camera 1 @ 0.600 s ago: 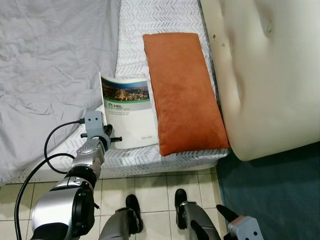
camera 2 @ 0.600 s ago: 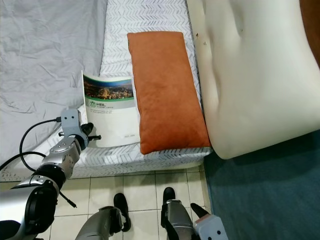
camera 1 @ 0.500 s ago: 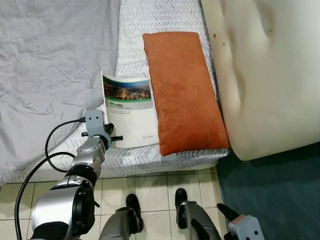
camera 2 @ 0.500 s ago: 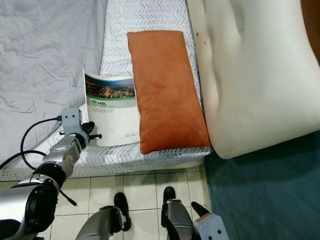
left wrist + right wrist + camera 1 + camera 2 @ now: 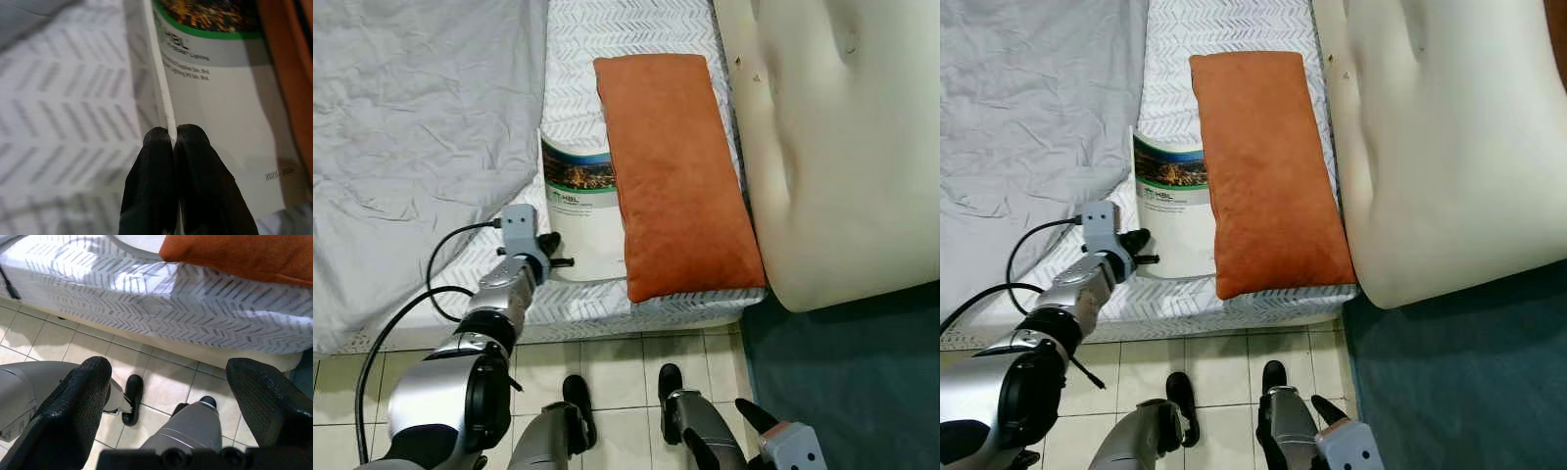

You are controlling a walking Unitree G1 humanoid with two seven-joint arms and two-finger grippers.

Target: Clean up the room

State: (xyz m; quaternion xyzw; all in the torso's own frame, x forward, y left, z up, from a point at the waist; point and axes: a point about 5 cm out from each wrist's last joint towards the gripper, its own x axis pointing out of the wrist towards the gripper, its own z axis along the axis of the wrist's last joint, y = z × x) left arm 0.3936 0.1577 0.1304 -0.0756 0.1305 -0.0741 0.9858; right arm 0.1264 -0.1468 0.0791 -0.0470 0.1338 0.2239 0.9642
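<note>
The left gripper pinches the left edge of the booklet, fingers closed on it. The booklet lies on the patterned mattress, at 9 o'clock of the orange pillow, touching it. The right gripper hangs wide open, holding nothing, over the tiled floor.

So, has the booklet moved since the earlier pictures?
Yes. The booklet, pinched by the left gripper, has slid toward the orange pillow, now partly under its edge.

You see the chevron-patterned mattress carrying an orange pillow, a booklet and a grey sheet
</note>
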